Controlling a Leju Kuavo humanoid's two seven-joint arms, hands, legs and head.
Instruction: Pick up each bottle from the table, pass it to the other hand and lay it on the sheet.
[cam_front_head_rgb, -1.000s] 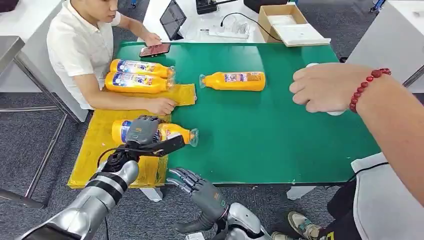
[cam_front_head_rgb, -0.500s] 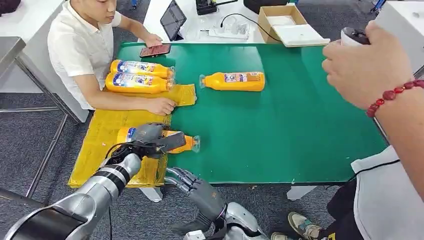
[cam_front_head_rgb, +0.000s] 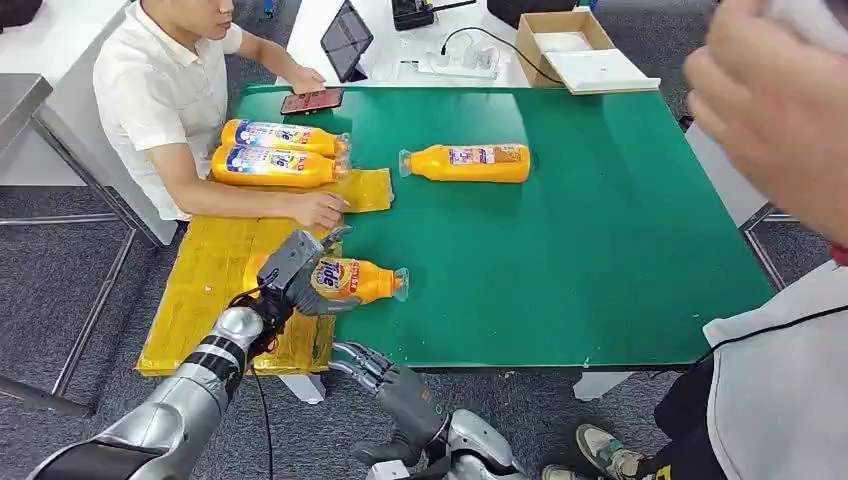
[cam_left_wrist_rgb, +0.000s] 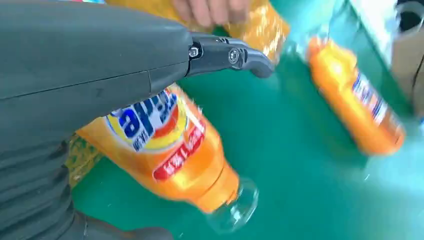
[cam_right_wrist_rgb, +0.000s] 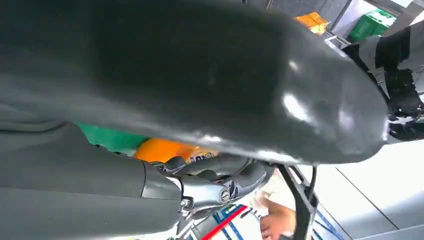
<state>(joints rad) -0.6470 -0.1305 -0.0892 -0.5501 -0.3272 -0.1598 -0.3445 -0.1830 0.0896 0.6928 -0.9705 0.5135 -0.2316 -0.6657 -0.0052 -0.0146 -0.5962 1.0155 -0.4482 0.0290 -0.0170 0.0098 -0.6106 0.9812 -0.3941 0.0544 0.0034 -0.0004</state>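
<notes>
1. Left hand (cam_front_head_rgb: 295, 268): open over an orange bottle (cam_front_head_rgb: 352, 280), label up, clear cap toward 3 o'clock, over the edge where yellow sheet (cam_front_head_rgb: 205, 275) met green table (cam_front_head_rgb: 560, 250).
2. Right hand (cam_front_head_rgb: 385, 372): held nothing, fingers spread, below the table's near edge, at 5 o'clock from that bottle.
3. Second bottle (cam_front_head_rgb: 467, 162): lay on its side mid-table, at 1 o'clock from the first one.
4. Two more bottles (cam_front_head_rgb: 278, 152): lay side by side at the sheet's far end, beside a seated person's forearm (cam_front_head_rgb: 240, 203).

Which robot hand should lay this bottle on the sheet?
The left robot hand: it is already open over the bottle at the yellow sheet's edge; the right robot hand sits below the table edge.
</notes>
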